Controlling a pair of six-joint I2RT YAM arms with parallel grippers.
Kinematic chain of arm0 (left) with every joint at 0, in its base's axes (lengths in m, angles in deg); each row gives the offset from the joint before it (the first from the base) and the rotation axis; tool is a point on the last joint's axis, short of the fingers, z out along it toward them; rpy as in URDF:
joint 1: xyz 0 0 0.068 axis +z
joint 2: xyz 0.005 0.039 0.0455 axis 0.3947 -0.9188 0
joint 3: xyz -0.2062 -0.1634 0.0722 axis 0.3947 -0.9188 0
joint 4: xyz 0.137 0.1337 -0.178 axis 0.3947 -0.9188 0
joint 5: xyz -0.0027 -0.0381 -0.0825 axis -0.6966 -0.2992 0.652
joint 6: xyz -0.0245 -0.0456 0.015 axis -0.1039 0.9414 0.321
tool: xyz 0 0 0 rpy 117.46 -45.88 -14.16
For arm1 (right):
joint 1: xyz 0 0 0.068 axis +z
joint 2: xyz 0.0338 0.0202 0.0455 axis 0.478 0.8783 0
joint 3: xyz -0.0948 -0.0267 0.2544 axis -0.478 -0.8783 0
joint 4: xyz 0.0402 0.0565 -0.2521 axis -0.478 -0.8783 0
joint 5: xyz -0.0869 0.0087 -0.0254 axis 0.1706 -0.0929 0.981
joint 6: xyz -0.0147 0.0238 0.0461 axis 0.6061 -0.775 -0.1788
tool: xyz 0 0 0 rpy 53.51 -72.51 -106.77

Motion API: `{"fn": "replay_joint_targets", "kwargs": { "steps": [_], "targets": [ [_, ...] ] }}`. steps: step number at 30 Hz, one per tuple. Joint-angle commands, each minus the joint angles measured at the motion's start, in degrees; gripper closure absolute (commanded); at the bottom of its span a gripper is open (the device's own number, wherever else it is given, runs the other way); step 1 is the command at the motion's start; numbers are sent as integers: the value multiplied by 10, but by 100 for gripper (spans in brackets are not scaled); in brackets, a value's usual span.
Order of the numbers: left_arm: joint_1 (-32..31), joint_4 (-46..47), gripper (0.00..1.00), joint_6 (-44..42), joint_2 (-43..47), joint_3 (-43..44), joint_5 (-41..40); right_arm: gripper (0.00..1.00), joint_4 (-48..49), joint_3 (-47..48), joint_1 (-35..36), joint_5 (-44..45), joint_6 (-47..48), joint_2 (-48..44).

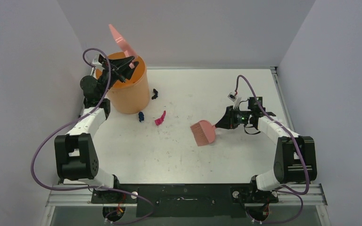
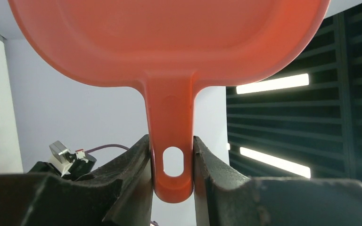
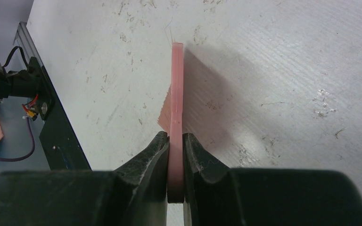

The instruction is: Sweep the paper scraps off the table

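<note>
The right tool (image 1: 218,125) is clamping the brush (image 1: 203,132), the left tool (image 1: 125,66) is gripping the dustpan (image 1: 121,40); paper scraps (image 1: 160,118) between the tools are seeming featherlight, needing gentle sweeping, not pinching.

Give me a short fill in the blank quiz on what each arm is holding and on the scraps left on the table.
1. The left gripper holds the dustpan above the ____ bucket.
2. The right gripper is shut on the ____ brush.
3. The paper scrap nearest the brush is ____.
4. Another scrap, by the bucket's base, is dark ____.
Missing words: orange; pink; magenta; blue.
</note>
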Motion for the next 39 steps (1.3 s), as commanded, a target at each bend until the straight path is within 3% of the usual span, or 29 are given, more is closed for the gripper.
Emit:
{"fn": "replay_joint_targets", "kwargs": {
  "steps": [1,7,9,12,14,17,20,28,31,34,39],
  "targets": [
    [2,62,100,20,24,15,17,95,4,20,-3,-8,25,3],
    [2,54,100,-5,35,19,37,95,4,18,-3,-8,26,-1],
    [-1,47,100,-52,51,23,65,95,0,20,-3,-8,30,1],
    [-20,-107,100,-213,110,19,107,95,-5,22,-3,-7,35,1],
    [-44,-274,100,-363,159,30,113,95,-5,21,-4,-8,33,1],
    [-80,-560,100,-589,224,63,66,95,-5,23,-3,-11,32,2],
    [-94,-723,100,-711,285,52,-10,95,-9,36,9,-12,25,7],
    [-100,-1018,100,-812,464,-53,-141,95,-94,189,150,2,24,57],
    [-140,-1109,100,-824,497,-78,-211,95,-140,270,201,3,32,124],
    [-158,-1124,100,-816,531,-128,-245,95,-166,381,245,-3,9,201],
    [-168,-1153,100,-804,559,-146,-267,95,-74,479,312,-1,-142,301]
  ]
}}
